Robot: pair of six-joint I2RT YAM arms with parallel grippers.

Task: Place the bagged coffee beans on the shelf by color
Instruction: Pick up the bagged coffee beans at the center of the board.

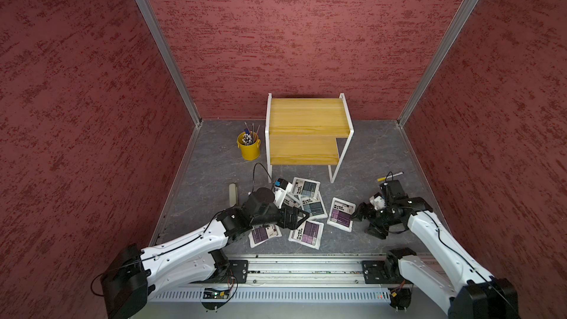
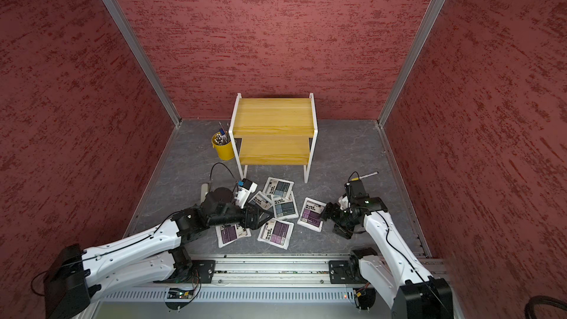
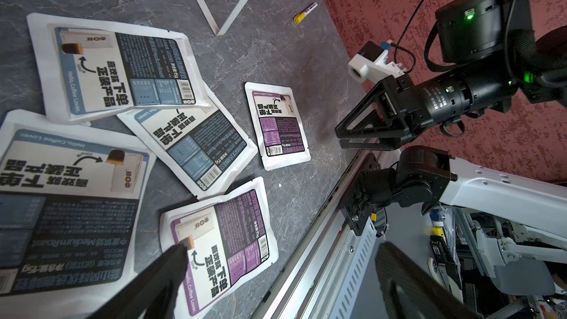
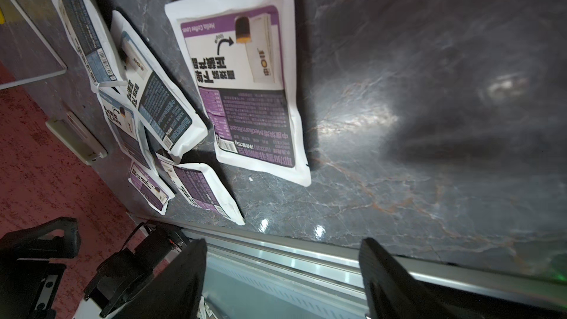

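Right, nothing is on the shelf (image 1: 306, 115) yet. Both yellow boards are bare, and everything to be sorted lies flat on the dark tabletop (image 1: 214, 185) in front of it. The blue-grey pouches (image 1: 313, 207) overlap in a heap on the shelf side. Two purple pouches (image 1: 306, 234) sit by the rail (image 1: 306, 266), close under my left arm.

The one that matters to me is the lone purple pouch (image 1: 340, 216), clear of the rest. It lies just to the left of my right gripper (image 1: 356, 213), about level with its tips, so the right arm is plainly the nearer one. The pouch's long axis runs from the shelf side back toward the rail, with the far end leaning slightly right. That puts it crosswise to the way the gripper points. Its white header faces the shelf and its purple block faces the rail, print upward.

In the right wrist view the jaws stand apart with nothing between them. My left gripper (image 1: 299, 218) is spread wide and empty too. One fingertip (image 3: 179, 248) hangs over a corner of the nearer purple pouch by the rail; I cannot tell whether it touches.

I judge the lone pouch offers the right gripper only its right-hand long edge. I would come in low along the tabletop and expect the pouch to sag once lifted.
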